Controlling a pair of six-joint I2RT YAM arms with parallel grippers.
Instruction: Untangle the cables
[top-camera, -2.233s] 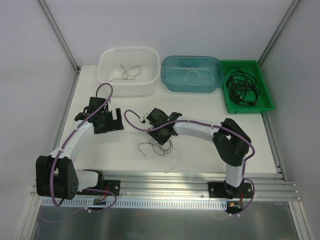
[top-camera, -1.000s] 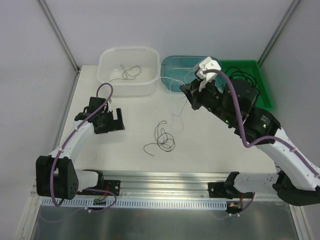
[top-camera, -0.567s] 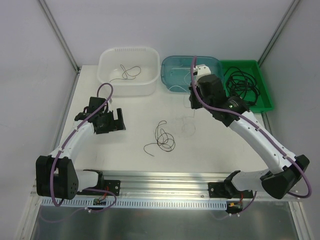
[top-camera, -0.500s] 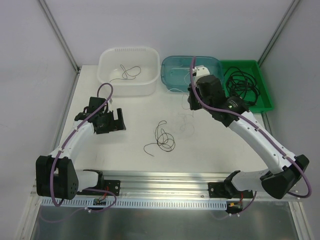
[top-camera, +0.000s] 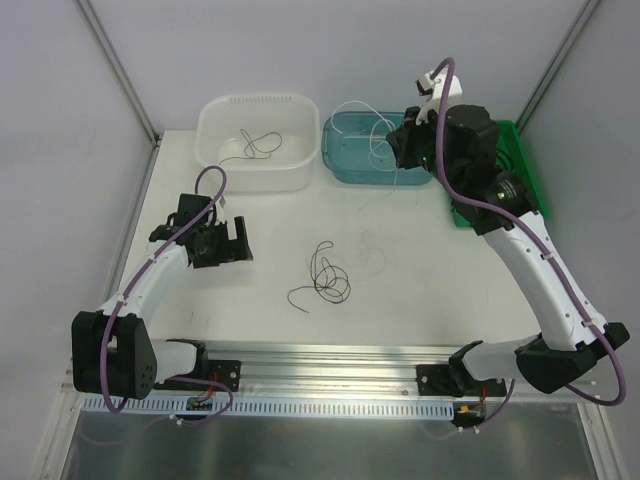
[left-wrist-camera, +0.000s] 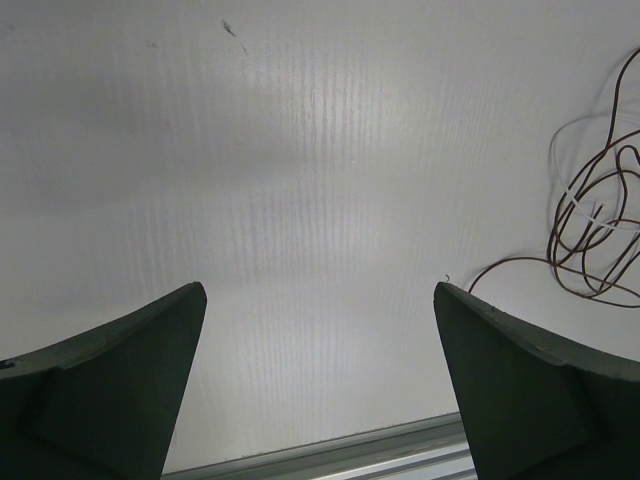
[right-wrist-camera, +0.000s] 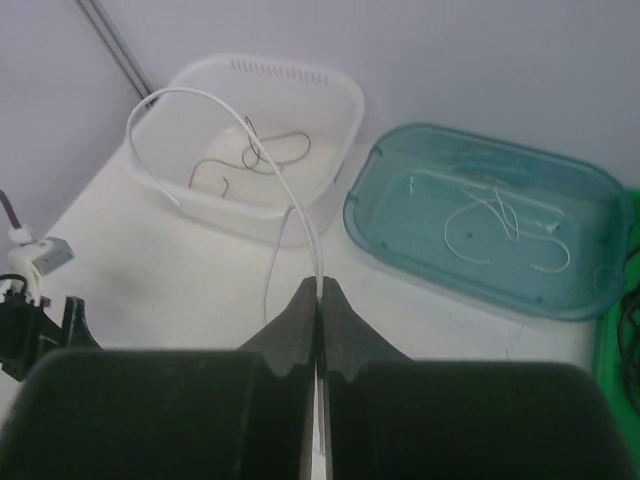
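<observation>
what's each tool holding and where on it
The right tool pinches the thin white cable partway along its length; the left tool is open, holding nothing.

No text, label, brand, number or sign can be read in any view; nothing legible anywhere.

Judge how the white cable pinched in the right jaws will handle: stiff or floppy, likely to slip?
Probably springy rather than limp: the white cable stands in an arch above the shut right jaws. Likely very light, being so thin. It may slide through the grip, since only a thin, smooth-looking strand is pinched.
</observation>
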